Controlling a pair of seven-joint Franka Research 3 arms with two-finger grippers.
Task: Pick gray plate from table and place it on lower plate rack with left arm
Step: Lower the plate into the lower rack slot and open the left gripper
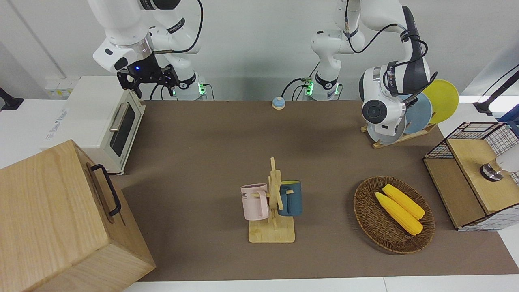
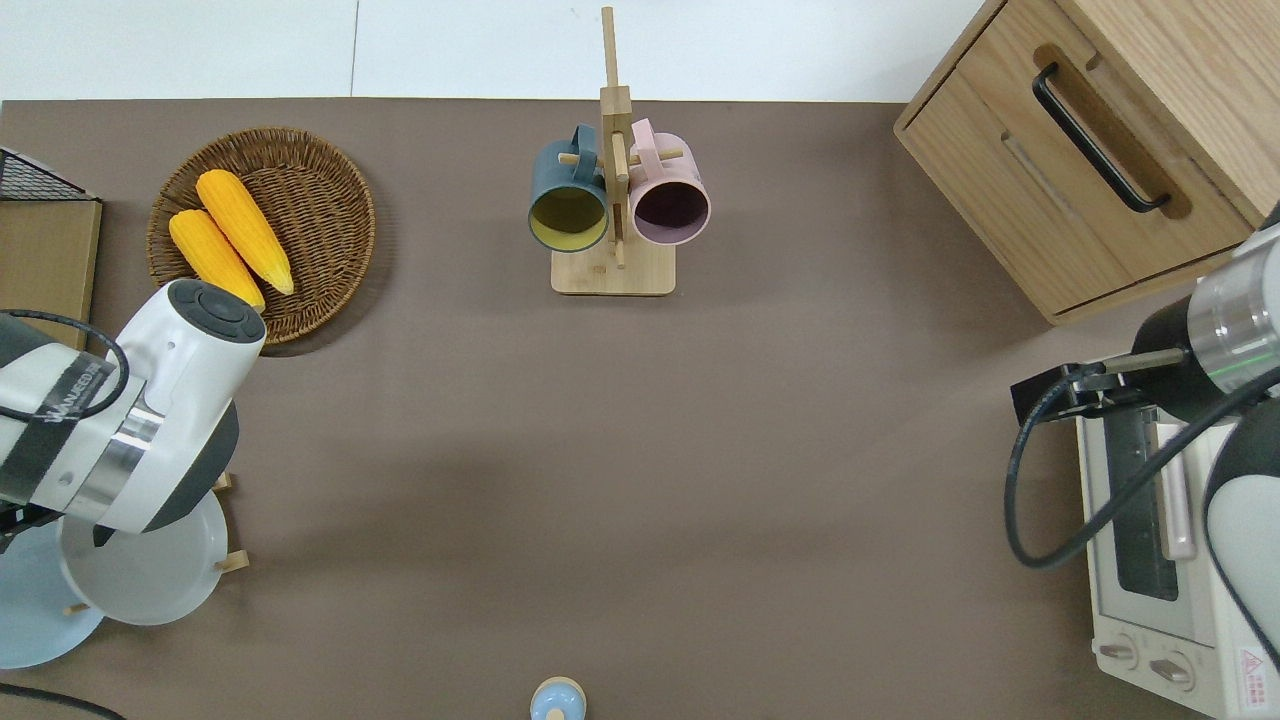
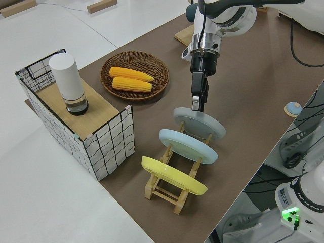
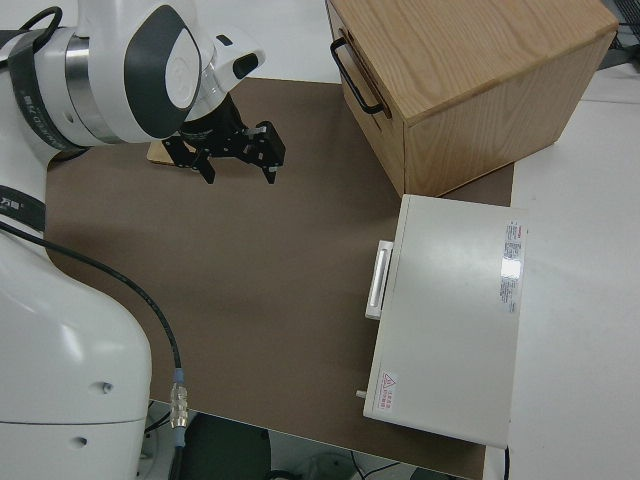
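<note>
The gray plate [image 3: 202, 124] leans in the low-end slot of the lower plate rack [image 3: 163, 191], toward the left arm's end of the table. My left gripper [image 3: 197, 105] points straight down onto the plate's upper rim, its fingers opening. In the front view the plate [image 1: 385, 136] shows only below the left wrist, which hides the gripper. In the overhead view the forearm covers part of the plate [image 2: 150, 575]. A light blue plate [image 3: 188, 146] and a yellow plate [image 3: 172, 174] stand in the rack's higher slots. My right gripper [image 4: 237, 160] is parked, open and empty.
A wicker basket [image 1: 367, 219] with two corn cobs lies farther from the robots than the rack. A wire crate [image 1: 474, 174] with a white cylinder stands at the table's end beside it. A mug stand [image 1: 271, 202], a bell [image 1: 278, 103], a toaster oven [image 1: 101, 121] and a wooden box [image 1: 61, 219] are also there.
</note>
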